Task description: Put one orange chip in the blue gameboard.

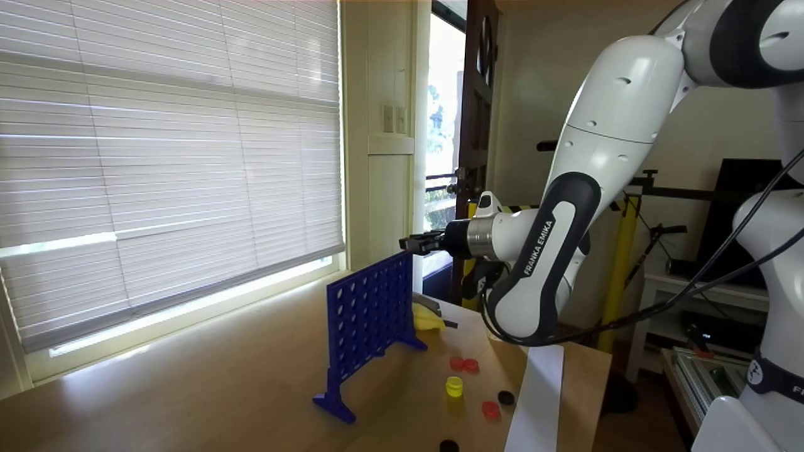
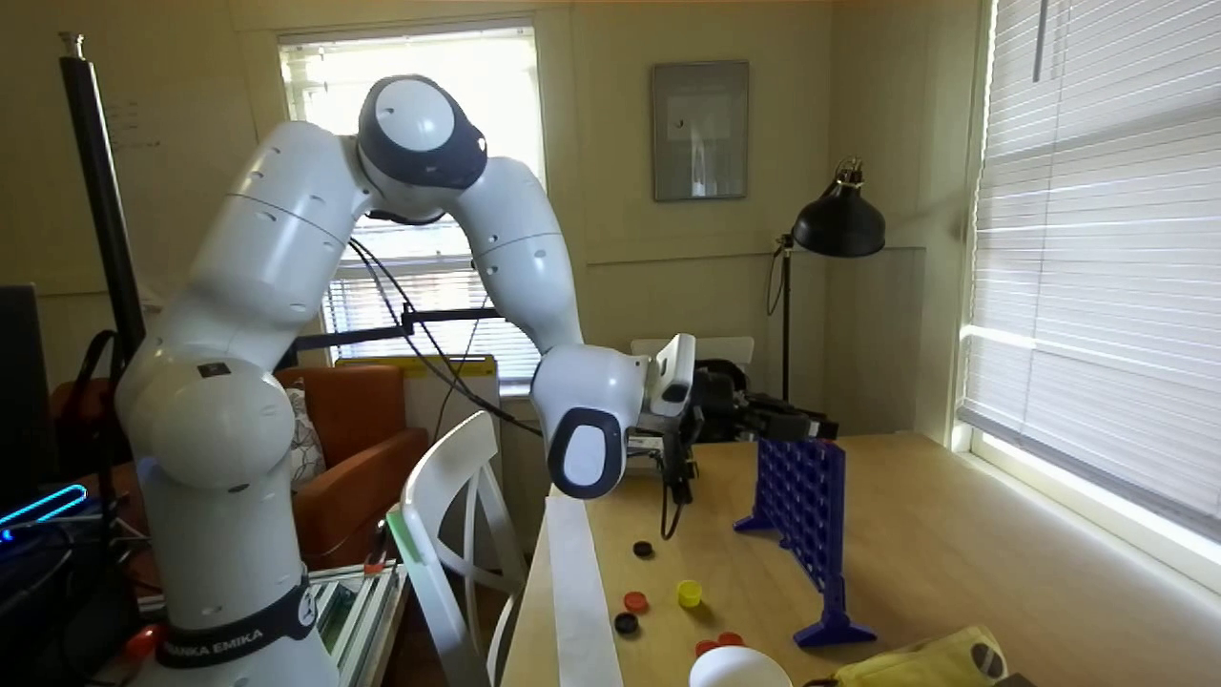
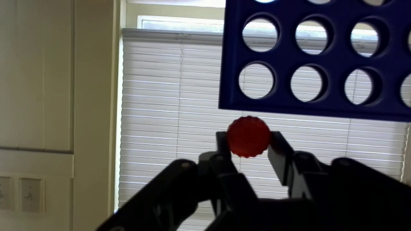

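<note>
Pinching red disc, end effector snug

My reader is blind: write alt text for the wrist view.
A black two-fingered gripper pinches a ridged round red plastic disc, in frame just below a corner of a blue plastic grid panel with round holes. White slatted blinds hang behind; the picture appears upside down.

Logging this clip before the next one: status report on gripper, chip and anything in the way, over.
Gripper shut on red chip. Held at top edge of blue gameboard, near one end, not inserted, contact unclear. No obstruction seen between them.
</note>
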`<state>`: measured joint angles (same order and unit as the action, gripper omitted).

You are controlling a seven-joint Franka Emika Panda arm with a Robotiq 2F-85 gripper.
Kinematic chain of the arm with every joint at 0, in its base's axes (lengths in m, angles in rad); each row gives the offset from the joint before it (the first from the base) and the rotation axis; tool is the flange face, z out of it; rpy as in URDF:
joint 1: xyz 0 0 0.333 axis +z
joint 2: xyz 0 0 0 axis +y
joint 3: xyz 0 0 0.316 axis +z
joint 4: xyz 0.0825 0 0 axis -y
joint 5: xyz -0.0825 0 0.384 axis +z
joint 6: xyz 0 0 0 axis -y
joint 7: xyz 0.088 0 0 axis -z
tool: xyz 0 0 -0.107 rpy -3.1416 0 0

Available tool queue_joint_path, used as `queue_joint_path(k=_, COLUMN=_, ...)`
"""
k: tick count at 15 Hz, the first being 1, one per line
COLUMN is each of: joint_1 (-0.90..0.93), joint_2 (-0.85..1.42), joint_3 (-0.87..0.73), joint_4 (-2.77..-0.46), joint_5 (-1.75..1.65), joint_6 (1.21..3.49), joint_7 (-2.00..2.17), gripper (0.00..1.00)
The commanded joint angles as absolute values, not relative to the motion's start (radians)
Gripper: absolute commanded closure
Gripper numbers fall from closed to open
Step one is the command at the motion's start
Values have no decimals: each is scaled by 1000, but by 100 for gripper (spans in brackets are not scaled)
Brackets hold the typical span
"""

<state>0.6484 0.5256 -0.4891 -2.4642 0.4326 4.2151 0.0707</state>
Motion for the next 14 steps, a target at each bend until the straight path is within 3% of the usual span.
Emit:
queue_joint_path(k=1, joint_1=644, joint_2=558, joint_3=-490, joint_4=-2435, joint_5=437, joint_6=4240, joint_7=75, gripper=90)
queue_joint_path(k=14, joint_1=644, joint_2=603, joint_3=-499, joint_4=-2390, joint_5=437, joint_6=4240, joint_7=81, gripper=90)
